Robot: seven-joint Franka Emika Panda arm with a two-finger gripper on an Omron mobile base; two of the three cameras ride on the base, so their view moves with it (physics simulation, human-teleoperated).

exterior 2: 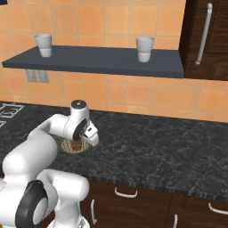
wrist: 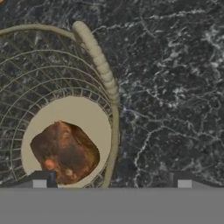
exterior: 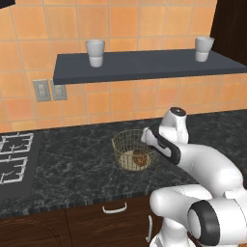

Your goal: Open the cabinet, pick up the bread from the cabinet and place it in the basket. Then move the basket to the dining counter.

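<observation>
**Bread in the basket, claw wide open at the basket's rim**

The basket (exterior: 133, 150) stands on the black speckled table (exterior: 77, 169), about midway between its front edge and the tiled wall, to the right of the stove (exterior: 12, 161). The bread (exterior: 140, 158) lies inside it on the pale disc base, toward the side nearest the arm.

In the hand view the claw (wrist: 111, 181) looks straight down, its two dark fingertips (wrist: 40, 179) standing wide apart at the bottom of the picture, with nothing between them but basket rim and table. One tip sits over the basket, right at the lower edge of the bread (wrist: 64, 151); the other sits over bare table outside the basket. The basket's rim (wrist: 114, 131) runs up between the two tips, so the claw straddles the wall of the basket. The bread lies just ahead of the tip that is over the basket, not between the tips; whether that tip touches it I cannot tell.

From the left base view the hand hangs close over the basket's right side and hides part of its rim. From the right base view the arm covers most of the basket (exterior 2: 71, 145), with a bit of mesh and the brown of the bread (exterior 2: 77, 144) showing under the wrist.

Above the table a dark shelf (exterior: 144, 65) carries two white cups (exterior: 95, 52), one near each end.
</observation>
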